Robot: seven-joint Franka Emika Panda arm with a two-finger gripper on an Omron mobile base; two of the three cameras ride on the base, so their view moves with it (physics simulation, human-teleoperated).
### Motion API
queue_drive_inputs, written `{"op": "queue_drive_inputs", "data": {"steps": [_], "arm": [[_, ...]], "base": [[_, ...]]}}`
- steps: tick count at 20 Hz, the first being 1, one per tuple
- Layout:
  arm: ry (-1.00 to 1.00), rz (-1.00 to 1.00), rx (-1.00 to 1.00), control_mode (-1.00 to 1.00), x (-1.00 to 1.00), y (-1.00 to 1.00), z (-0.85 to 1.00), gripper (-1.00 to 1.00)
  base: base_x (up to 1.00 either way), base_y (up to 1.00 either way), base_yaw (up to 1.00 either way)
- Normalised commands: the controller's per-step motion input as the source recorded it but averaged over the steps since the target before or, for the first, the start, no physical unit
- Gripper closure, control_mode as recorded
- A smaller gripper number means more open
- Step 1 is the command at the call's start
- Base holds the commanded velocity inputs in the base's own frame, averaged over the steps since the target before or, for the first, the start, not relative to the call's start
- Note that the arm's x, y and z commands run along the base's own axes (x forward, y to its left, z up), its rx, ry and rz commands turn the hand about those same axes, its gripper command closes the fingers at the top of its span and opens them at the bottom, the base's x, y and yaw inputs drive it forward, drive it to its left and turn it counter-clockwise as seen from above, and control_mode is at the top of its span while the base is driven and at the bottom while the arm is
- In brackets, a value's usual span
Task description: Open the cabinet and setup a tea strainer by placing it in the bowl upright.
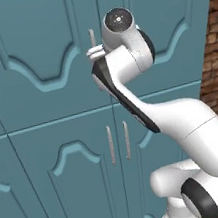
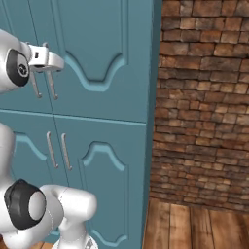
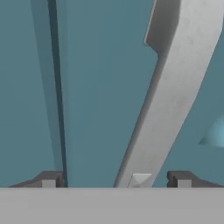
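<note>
While the cabinet (image 1: 35, 53) stands with both tall doors shut, the pincer (image 3: 116, 180) is pressed up close to its front at the seam between them, jaws spread wide and gripping nothing. Item: handle (image 3: 168, 92), a long silver bar on the door to one side of the seam; in the hand view it rises between the two dark fingertips (image 3: 181, 178), nearer one tip than the other, slanting across the frame because the hand is rolled. Item: long axis of the handle, vertical in the room, as the right base view shows where the two bars (image 2: 51, 78) hang just below and in front of the pincer (image 2: 46, 61). Item: door seam (image 3: 56, 87), a dark line lying towards the other fingertip. Judgement: the bar sits inside the jaw gap, so closing across it, then pulling back towards the base, looks like the coming step. Item: tea strainer and bowl, presumably behind the shut doors; their places cannot be told. Item: lower doors (image 1: 69, 189), shorter handles, below the pincer, not concerned.
</note>
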Motion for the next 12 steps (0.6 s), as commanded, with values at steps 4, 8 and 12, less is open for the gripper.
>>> {"op": "queue_drive_inputs", "data": {"steps": [4, 8, 12], "arm": [[-0.02, 0.01, 0.0, -1.0, 0.57, -0.11, -0.14, -1.0], [-0.1, 0.05, 0.0, -1.0, 0.31, -0.04, -0.01, -1.0], [-0.12, 0.05, 0.0, -1.0, 0.29, 0.0, 0.0, 1.0]], "base": [[0.0, 0.0, 0.0], [0.0, 0.0, 0.0], [0.0, 0.0, 0.0]]}}
